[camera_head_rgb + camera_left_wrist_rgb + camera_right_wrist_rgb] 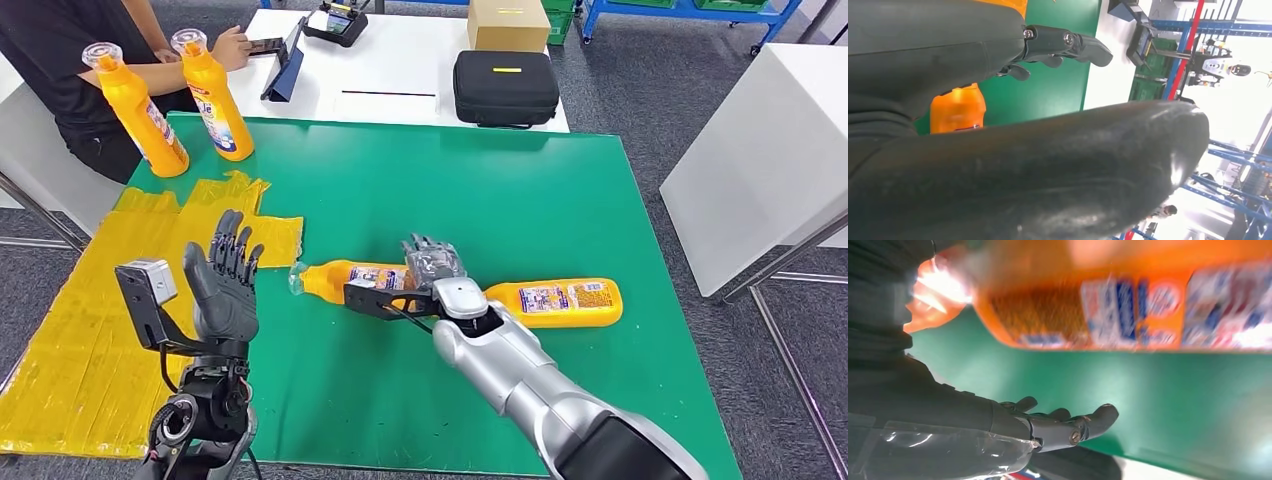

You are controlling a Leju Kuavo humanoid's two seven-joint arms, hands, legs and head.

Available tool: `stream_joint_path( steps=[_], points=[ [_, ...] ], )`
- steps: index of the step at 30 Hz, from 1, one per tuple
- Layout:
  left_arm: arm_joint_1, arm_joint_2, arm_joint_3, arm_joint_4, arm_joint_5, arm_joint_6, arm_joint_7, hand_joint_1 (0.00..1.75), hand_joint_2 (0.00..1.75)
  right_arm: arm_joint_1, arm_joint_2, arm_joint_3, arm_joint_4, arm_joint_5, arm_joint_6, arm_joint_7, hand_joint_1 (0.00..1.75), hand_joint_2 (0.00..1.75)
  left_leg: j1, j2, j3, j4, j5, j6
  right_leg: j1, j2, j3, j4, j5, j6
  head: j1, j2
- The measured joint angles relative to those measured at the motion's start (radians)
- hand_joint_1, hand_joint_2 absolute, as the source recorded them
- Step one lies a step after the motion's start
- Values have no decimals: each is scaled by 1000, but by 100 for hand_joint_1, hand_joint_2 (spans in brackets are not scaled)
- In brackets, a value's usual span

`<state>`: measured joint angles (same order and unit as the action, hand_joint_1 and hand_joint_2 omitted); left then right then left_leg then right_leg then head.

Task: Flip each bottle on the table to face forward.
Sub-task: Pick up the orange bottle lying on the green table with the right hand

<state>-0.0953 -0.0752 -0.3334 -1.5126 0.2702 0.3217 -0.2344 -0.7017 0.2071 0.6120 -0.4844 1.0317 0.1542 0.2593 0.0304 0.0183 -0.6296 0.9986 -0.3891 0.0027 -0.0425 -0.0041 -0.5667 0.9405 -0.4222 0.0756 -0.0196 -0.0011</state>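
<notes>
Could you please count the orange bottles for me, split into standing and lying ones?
Standing bottles: 2, one beside the other at the table's far left corner.
Lying bottles: 2, one under the right hand, one just to its right.
Total: 4 bottles.

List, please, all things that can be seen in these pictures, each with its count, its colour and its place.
Standing bottles: two, orange, far left corner of the green table.
Lying bottles: two, orange, on their sides near the table's middle.
Green table: one, in front of the robot.
Yellow sheet: one, on the table's left side.
Case: one, black, on the white table behind.
Cardboard box: one, brown, behind the case.
Person: one, dark shirt, at the far left.
Left hand: raised, fingers apart, holding nothing.
Right hand: over the left lying bottle; grip unclear.
</notes>
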Motion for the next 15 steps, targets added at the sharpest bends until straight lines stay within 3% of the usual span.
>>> stream_joint_path(
  steps=[9,13,14,15],
  points=[
    [0,-8,2,11,14,-3,-14,0,0,-3,24,3,69,-13,76,-35,0,175,0,0,0,0,0,0,0,0,-1,0,0,0,0,0],
    [-5,-15,1,21,18,-5,-14,0,0,-2,26,14,97,-7,194,-41,0,175,0,0,0,0,0,0,0,0,-1,0,0,0,0,0],
    [-8,-16,1,25,20,-5,-14,0,0,-3,26,21,103,0,225,-35,6,175,0,0,0,0,0,0,0,0,-1,0,0,0,0,0],
    [-11,-18,1,30,22,-5,-15,0,0,-3,26,28,108,6,247,-25,44,175,0,0,0,0,0,0,0,0,-1,0,0,0,0,0]
  ],
)
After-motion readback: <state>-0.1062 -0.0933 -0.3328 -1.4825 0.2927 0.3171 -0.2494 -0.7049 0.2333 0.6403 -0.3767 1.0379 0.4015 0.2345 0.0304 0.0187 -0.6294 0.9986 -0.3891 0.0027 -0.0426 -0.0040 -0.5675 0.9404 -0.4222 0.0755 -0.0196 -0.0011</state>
